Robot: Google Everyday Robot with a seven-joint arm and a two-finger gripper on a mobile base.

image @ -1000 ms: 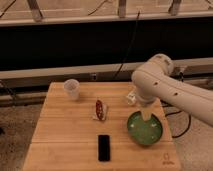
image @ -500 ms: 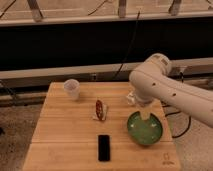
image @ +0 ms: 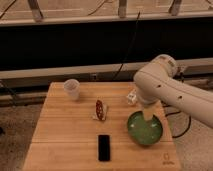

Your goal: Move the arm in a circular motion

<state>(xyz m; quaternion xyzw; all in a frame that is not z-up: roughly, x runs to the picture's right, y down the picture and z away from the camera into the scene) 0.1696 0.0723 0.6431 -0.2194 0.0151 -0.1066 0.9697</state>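
Tool [image: 149, 119] above bowl [image: 141, 136], wood table [image: 65, 135] (speckled floor [image: 15, 125])

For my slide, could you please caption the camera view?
White arm reaches over a wooden table, its gripper over the green bowl, near a black phone.

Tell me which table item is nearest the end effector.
The green bowl: the end effector, at the lower end of the white arm, hangs directly over it. The cup, red snack packet and black phone lie farther off.
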